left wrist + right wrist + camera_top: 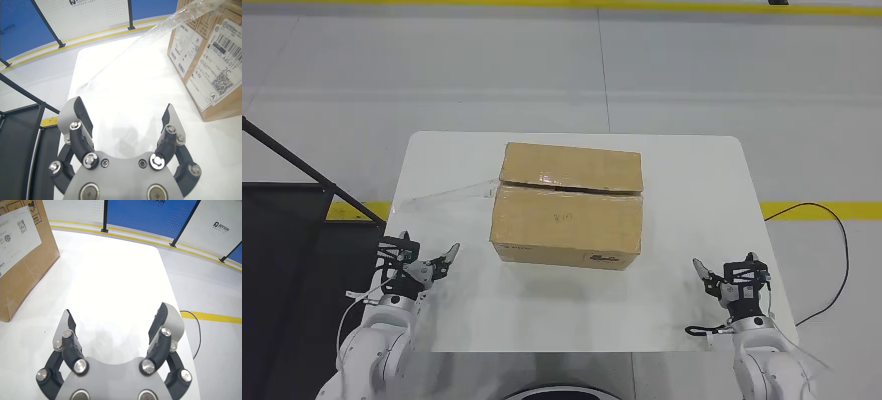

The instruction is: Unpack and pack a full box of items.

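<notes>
- While the closed cardboard box (567,205) sits mid-table (682,180), the top view has the left gripper (424,252) and right gripper (729,268) at the near corners, well apart from it.
- Left wrist view: jaws spread wide, empty; a clear tape strip (151,36) trails off the box.
- Right wrist view: jaws wide, empty over bare tabletop.

The box (225,111) has two shipping stickers on its left side: a large label (217,62) with barcode, code line and square code, and a small label (186,55) with little barcodes. Its right side bears a white label (17,237). Handling symbols (32,205) are printed on the cardboard. A far wall panel (221,226) shows a logo
</notes>
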Robot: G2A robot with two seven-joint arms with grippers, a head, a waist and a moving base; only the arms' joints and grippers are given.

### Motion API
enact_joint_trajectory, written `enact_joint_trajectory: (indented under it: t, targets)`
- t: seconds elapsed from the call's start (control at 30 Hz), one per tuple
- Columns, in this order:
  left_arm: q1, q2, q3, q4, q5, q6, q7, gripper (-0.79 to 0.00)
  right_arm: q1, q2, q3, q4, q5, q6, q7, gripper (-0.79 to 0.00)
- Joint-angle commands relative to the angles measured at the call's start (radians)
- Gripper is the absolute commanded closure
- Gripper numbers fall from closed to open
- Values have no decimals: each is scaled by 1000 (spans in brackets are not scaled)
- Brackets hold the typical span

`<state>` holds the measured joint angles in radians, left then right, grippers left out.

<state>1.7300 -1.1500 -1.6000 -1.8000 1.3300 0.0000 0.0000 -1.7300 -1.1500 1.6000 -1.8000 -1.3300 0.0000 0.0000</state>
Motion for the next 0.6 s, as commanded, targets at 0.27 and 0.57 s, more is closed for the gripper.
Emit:
enact_joint_trajectory:
  t: [0.27,0.57]
  targets:
    - [23,-6,-20,-20,-68,-29,80,-785,30,2,10,-63,27,-99,37,-785]
    - [51,-6,-98,-63,-299,-186,100,-785,65,5,40,-209,217,-259,139,-785]
